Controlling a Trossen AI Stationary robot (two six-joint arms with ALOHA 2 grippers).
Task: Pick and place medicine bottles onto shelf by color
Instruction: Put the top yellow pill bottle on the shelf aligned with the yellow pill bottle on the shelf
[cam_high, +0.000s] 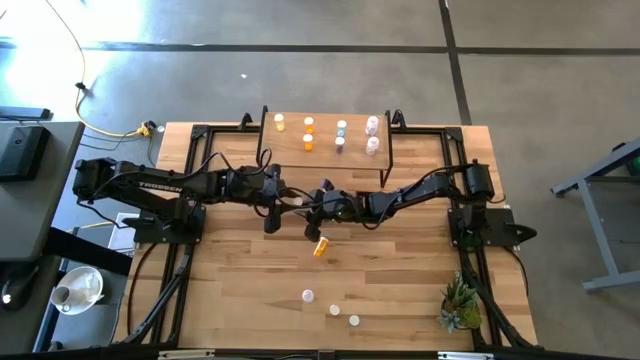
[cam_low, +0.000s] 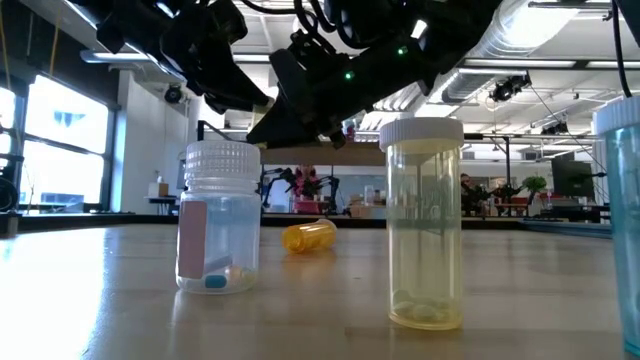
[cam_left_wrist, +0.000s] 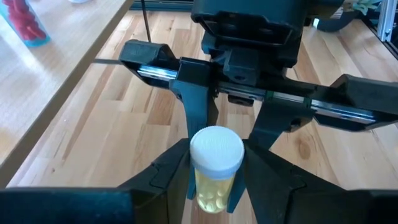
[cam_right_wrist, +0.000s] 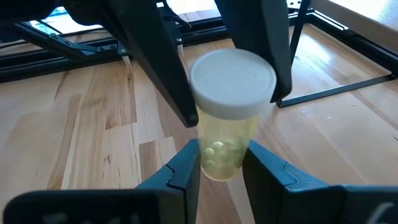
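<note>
A yellowish bottle (cam_high: 300, 200) with a white cap hangs between both grippers above the table's middle, in front of the shelf (cam_high: 325, 152). My left gripper (cam_high: 289, 200) reaches it from the left and my right gripper (cam_high: 313, 203) from the right; only the right is shut on it, the left is still closing. The bottle shows in the left wrist view (cam_left_wrist: 215, 165) and the right wrist view (cam_right_wrist: 229, 118). The shelf carries orange bottles (cam_high: 308, 134) at its left, bluish ones (cam_high: 341, 135) in the middle and pink ones (cam_high: 372, 135) at its right. An orange bottle (cam_high: 320, 246) lies on its side on the table. My left gripper is closing around the bottle's top by the cap (cam_left_wrist: 214, 190) with its two fingers, coming from the table's left and slanting down. The bottle is roughly upright, cap up, clear of the table. My right gripper pinches the bottle's lower body (cam_right_wrist: 224, 158) between its two fingers (cam_right_wrist: 186, 168), coming from the table's right, opposite the left gripper. The pills lie at the bottle's bottom.
Three small bottles (cam_high: 335, 311) stand near the table's near edge; the low view shows a clear one with a pink label (cam_low: 218, 225) and a yellowish one (cam_low: 425, 225). A small plant (cam_high: 460, 305) stands at the near right corner. The shelf's black legs (cam_high: 264, 140) stand close behind the grippers.
</note>
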